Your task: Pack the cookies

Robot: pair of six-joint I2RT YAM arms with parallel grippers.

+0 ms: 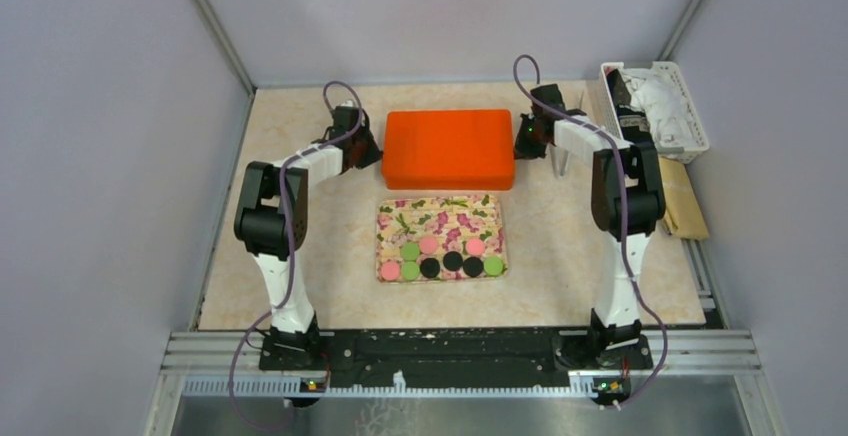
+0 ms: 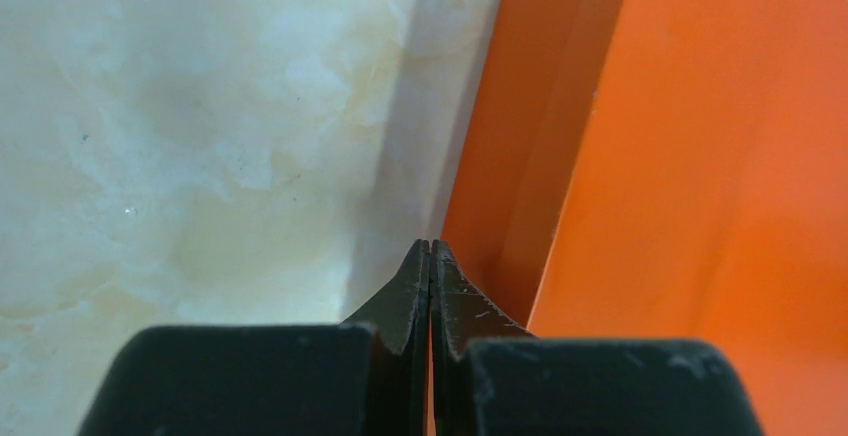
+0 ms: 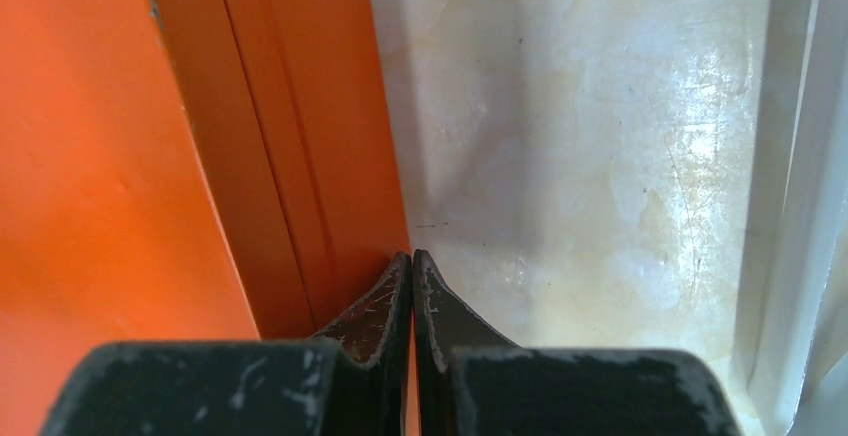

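Observation:
Several cookies [image 1: 452, 261] in pink, green and black lie in two rows on the near half of the floral tray [image 1: 440, 214]. Behind the tray sits a closed orange box [image 1: 449, 147]. My left gripper [image 1: 366, 150] is shut, its tips [image 2: 430, 248] down at the table against the box's left side [image 2: 520, 156]. My right gripper [image 1: 527, 136] is shut, its tips [image 3: 412, 256] down at the foot of the box's right side [image 3: 330, 136]. Neither holds a cookie.
A white basket [image 1: 690, 116] with white and dark items stands at the back right corner. A brown flat piece [image 1: 684, 208] lies along the right edge. Grey walls enclose the marbled table [image 1: 560, 256] on three sides.

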